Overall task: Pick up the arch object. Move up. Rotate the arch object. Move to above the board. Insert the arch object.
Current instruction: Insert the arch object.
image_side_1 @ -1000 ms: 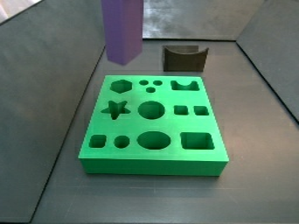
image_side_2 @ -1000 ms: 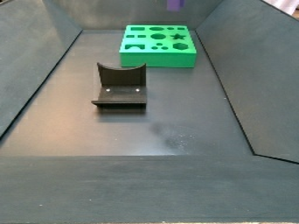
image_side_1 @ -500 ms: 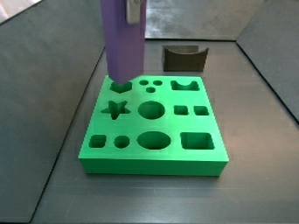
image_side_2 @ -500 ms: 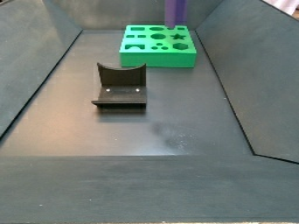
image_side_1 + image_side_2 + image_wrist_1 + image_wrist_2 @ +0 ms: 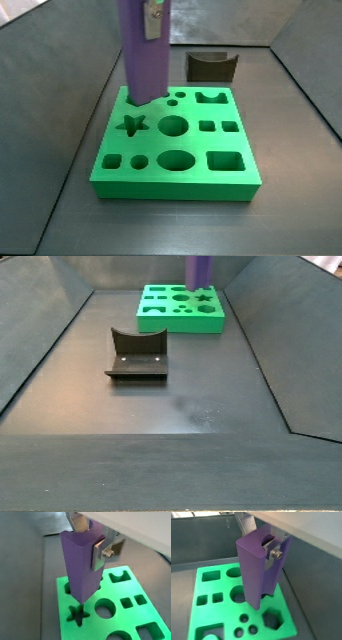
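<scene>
Over board [image 5: 211, 594]: pincer [image 5: 264, 543] clamps arch object [image 5: 256, 572] (upright).

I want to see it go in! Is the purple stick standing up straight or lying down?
Standing up. The arch object hangs upright, shut in the gripper, its lower end pointing down at the board. Whether it has entered a hole, I cannot tell.

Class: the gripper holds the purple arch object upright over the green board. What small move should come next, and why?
Probably a small sideways correction before lowering: the gripper holds the arch object with its tip over the hexagon-and-star corner of the board, while the arch hole lies farther along the same edge.
</scene>
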Controlling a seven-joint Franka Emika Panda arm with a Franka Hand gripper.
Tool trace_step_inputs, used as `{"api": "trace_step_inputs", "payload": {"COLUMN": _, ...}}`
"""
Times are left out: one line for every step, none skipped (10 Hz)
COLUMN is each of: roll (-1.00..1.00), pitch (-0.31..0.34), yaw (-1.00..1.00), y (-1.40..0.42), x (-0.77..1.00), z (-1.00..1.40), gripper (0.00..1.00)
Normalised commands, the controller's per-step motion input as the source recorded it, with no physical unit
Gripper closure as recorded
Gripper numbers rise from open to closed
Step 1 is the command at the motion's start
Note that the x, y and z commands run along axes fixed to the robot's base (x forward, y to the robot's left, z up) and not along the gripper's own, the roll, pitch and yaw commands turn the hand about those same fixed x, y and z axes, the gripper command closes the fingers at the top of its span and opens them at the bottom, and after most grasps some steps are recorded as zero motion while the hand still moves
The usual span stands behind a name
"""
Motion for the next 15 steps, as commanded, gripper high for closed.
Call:
{"api": "trace_step_inputs", "payload": {"roll": 0.0, "pitch": -0.07, "yaw": -1.0, "y": 0.0, "x": 0.0, "z": 0.01, "gripper": 1.0}}
{"api": "trace_step_inputs", "payload": {"roll": -0.04, "pitch": -0.191, "yaw": -1.0, "y": 0.01, "x": 0.05, "z": 0.04, "gripper": 1.0}}
{"api": "trace_step_inputs", "payload": {"roll": -0.04, "pitch": -0.194, "yaw": -1.0, "y": 0.02, "x": 0.05, "z": 0.04, "gripper": 1.0}}
{"api": "trace_step_inputs", "payload": {"roll": -0.03, "pitch": -0.193, "yaw": -1.0, "y": 0.02, "x": 0.06, "z": 0.04, "gripper": 1.0}}
{"api": "trace_step_inputs", "payload": {"roll": -0.06, "pitch": -0.294, "yaw": -0.9, "y": 0.14, "x": 0.11, "z": 0.16, "gripper": 1.0}}
{"api": "trace_step_inputs", "payload": {"roll": -0.05, "pitch": -0.347, "yaw": -0.84, "y": 0.2, "x": 0.14, "z": 0.25, "gripper": 1.0}}
{"api": "trace_step_inputs", "payload": {"roll": 0.0, "pitch": -0.276, "yaw": -0.9, "y": 0.11, "x": 0.13, "z": 0.18, "gripper": 1.0}}
{"api": "trace_step_inputs", "payload": {"roll": -0.02, "pitch": -0.319, "yaw": -0.79, "y": 0.22, "x": 0.24, "z": 0.3, "gripper": 1.0}}
{"api": "trace_step_inputs", "payload": {"roll": -0.01, "pitch": -0.287, "yaw": -0.71, "y": 0.29, "x": 0.36, "z": 0.3, "gripper": 1.0}}
{"api": "trace_step_inputs", "payload": {"roll": 0.0, "pitch": -0.204, "yaw": -0.7, "y": 0.29, "x": 0.43, "z": 0.15, "gripper": 1.0}}
{"api": "trace_step_inputs", "payload": {"roll": 0.0, "pitch": -0.124, "yaw": -0.73, "y": 0.25, "x": 0.48, "z": 0.0, "gripper": 1.0}}
{"api": "trace_step_inputs", "payload": {"roll": 0.0, "pitch": -0.066, "yaw": -0.66, "y": 0.26, "x": 0.61, "z": -0.07, "gripper": 1.0}}
{"api": "trace_step_inputs", "payload": {"roll": 0.0, "pitch": -0.007, "yaw": -0.05, "y": 0.08, "x": 0.47, "z": -0.04, "gripper": 1.0}}
{"api": "trace_step_inputs", "payload": {"roll": 0.0, "pitch": 0.0, "yaw": 0.0, "y": 0.0, "x": 0.04, "z": -0.01, "gripper": 1.0}}
{"api": "trace_step_inputs", "payload": {"roll": 0.02, "pitch": 0.013, "yaw": 0.0, "y": 0.0, "x": 0.24, "z": -0.22, "gripper": 1.0}}
